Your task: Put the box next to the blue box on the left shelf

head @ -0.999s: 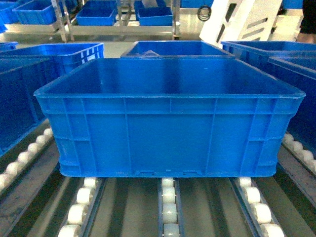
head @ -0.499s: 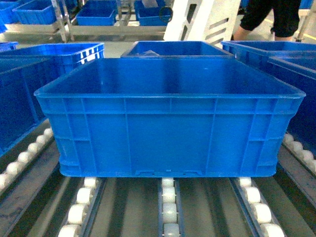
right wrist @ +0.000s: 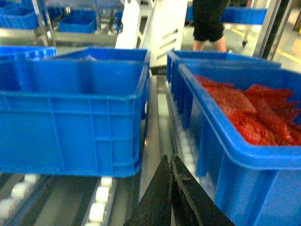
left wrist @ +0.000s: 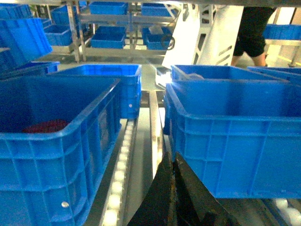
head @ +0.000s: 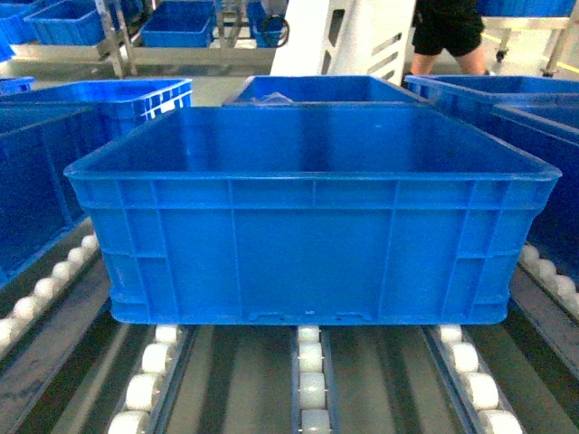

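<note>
Across the centre of the head frame sits the box (head: pixel 312 217), empty, resting on the roller rails of the left shelf (head: pixel 308 380). We judge it already placed, or nearly so, with neighbouring crates on either side.

At the left of the left wrist frame we see a blue crate (left wrist: pixel 56 155) holding something red, set apart from the box (left wrist: pixel 235 136) by a lane of rollers. At the right of the right wrist frame another crate (right wrist: pixel 244 136) holds red bagged material (right wrist: pixel 254 110); it stands beside the box (right wrist: pixel 75 117) with a narrow gap.

Left gripper (left wrist: pixel 173 188): fingers pressed together, holding nothing, low at the frame's bottom edge just beside the box's near corner. Right gripper (right wrist: pixel 170 190): likewise closed and empty, pointing into the gap.

Risks, as we judge them:
- Rollers turn freely, so any nudge from an arm could send the box rolling along the shelf.
- Both grippers sit in tight lanes; a sideways retreat could clip a rim.
- A person (head: pixel 448 32) stands at the upper right of the head frame; base motion needs care.
</note>
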